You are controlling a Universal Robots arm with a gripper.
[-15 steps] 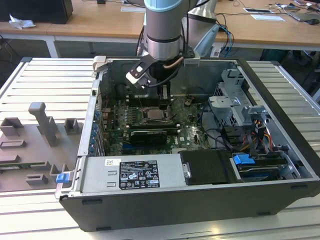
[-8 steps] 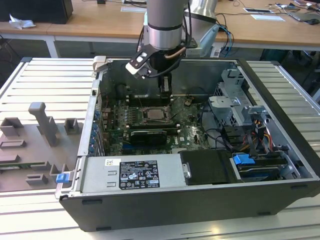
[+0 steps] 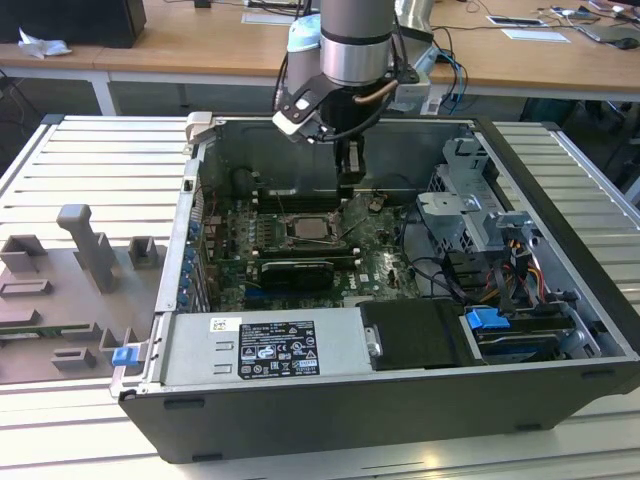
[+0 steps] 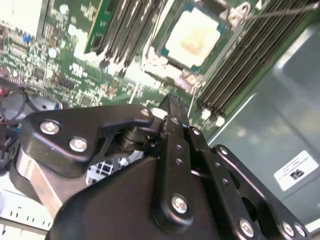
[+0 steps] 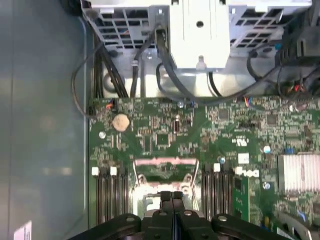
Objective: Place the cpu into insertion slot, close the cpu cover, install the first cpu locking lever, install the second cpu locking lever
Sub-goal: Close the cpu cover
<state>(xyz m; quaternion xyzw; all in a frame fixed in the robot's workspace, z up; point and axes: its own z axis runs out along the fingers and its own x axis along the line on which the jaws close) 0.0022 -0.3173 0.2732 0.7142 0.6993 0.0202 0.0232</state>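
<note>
Plainly apart — cpu sits near the closed tool.

- A black-and-white label covers the middle of the power supply box; its print is too small to read
- A small white sticker sits at that box's upper edge, unreadable
- In the second wrist view, a white wall sticker on the grey case wall carries dark print that is too blurred to read

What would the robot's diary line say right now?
gripper: shut | small silvery-beige square chip: seated in silver-rimmed square socket | gripper position: close beside socket
</note>
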